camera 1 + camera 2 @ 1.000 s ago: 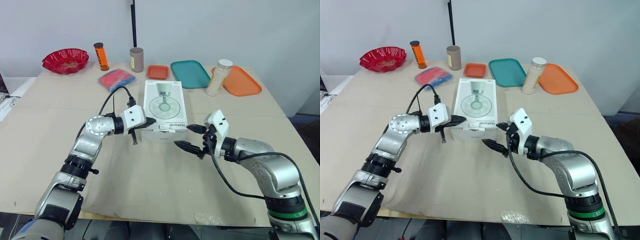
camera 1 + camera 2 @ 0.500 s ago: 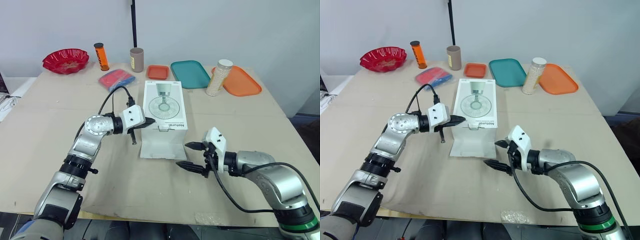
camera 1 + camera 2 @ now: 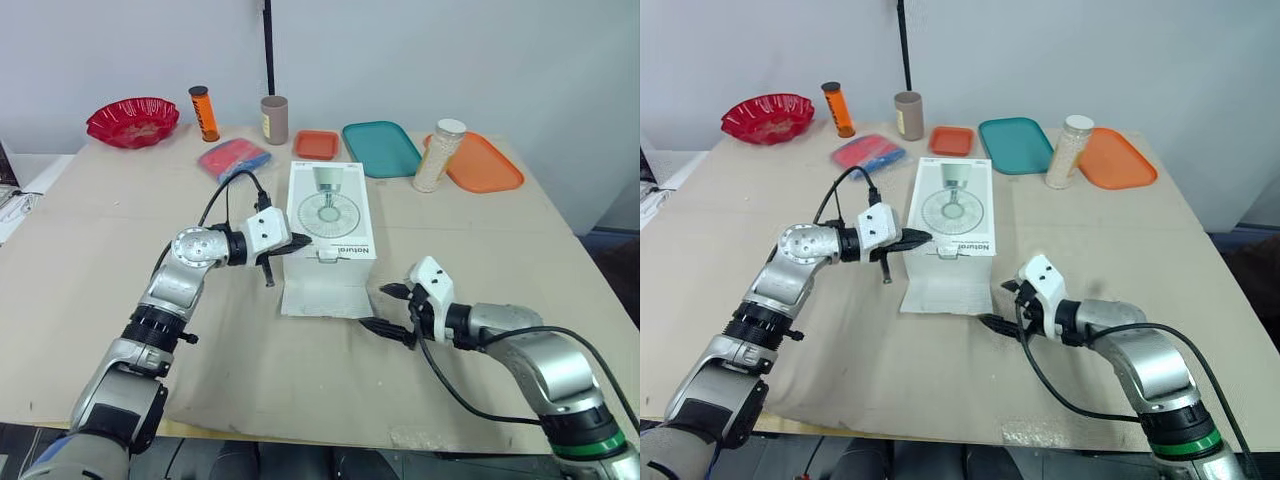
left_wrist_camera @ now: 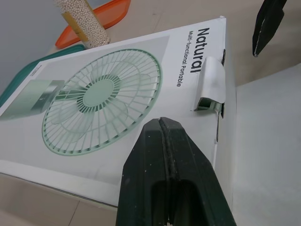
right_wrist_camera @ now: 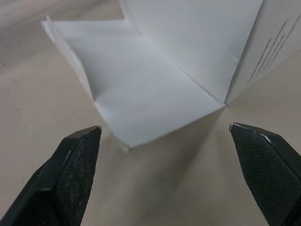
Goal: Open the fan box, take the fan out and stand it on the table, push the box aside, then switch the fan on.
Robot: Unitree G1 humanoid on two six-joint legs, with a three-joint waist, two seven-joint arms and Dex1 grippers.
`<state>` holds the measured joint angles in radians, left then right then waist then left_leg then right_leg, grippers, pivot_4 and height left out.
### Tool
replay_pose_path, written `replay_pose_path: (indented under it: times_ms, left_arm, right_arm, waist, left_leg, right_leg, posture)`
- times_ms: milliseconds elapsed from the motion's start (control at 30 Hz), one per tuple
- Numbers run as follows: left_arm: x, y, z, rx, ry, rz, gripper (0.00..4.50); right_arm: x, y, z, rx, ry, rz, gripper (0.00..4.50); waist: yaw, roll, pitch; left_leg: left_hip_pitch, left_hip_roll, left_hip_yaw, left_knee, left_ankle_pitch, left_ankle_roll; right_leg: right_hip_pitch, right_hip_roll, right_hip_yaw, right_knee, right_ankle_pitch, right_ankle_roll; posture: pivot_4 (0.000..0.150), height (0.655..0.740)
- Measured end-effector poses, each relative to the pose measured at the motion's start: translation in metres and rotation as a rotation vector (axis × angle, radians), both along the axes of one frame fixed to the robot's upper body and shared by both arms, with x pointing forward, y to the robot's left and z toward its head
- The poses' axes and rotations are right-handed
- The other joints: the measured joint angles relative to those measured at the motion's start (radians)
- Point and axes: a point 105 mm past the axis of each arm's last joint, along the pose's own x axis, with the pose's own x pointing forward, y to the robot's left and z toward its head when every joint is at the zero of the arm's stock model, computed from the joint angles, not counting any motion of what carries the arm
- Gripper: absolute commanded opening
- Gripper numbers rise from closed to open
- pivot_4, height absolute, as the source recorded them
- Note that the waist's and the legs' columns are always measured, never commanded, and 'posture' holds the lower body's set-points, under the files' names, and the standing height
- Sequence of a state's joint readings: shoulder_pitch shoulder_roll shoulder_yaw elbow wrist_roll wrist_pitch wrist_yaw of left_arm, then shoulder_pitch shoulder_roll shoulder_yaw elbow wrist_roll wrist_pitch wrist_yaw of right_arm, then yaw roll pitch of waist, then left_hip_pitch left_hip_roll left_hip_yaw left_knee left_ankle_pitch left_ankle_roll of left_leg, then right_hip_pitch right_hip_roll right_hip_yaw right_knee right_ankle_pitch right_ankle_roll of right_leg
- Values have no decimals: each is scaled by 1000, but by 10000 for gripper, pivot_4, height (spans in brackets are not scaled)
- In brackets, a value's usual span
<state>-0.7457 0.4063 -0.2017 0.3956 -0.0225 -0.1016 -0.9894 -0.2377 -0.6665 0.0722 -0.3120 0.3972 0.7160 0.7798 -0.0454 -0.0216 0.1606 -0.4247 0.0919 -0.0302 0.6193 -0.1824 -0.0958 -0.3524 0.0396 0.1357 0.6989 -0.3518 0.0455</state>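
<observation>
Box point(image 3: 330, 212) sits mid desk point(image 3: 480, 240), front flap point(image 3: 320, 298) folded down toward the near edge; fan presumably inside. My left gripper point(image 3: 293, 243), pressed together, is at the box's left top edge. My right gripper point(image 3: 388, 310), spread, waits beside the flap; next I must open the inner white flap that still covers the box's end.

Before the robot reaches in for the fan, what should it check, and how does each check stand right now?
1. The flap of the fan box is folded down flat: ok.
2. The left gripper is shut at the box's left side: ok.
3. The right gripper is open, near the flap's corner: ok.
4. What lies inside the opening: cannot tell.
5. The box lies flat on the table: ok.
</observation>
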Motion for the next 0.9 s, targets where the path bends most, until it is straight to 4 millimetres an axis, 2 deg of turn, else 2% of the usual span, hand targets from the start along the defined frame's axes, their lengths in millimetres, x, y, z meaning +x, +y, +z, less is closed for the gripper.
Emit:
replay_pose_path:
  times_ms: [567,767,900]
  left_arm:
    - [4,5,3,1,7,23,682]
    - [3,5,2,3,2,22,682]
    - [2,5,2,5,-1,22,682]
  right_arm:
    - [-6,25,-8,-7,-2,102,45000]
    - [-6,35,2,29,-29,146,45000]
    - [-7,34,2,28,-28,156,45000]
  waist:
    - [0,0,2]
    - [0,0,2]
    - [0,0,2]
  left_leg:
    - [0,0,0,0,0,0]
    - [0,0,0,0,0,0]
    - [0,0,0,0,0,0]
  right_leg:
    - [0,0,0,0,0,0]
    - [0,0,0,0,0,-1]
    - [0,0,0,0,0,-1]
  posture:
    - [1500,7389]
    - [1500,7389]
    - [1500,7389]
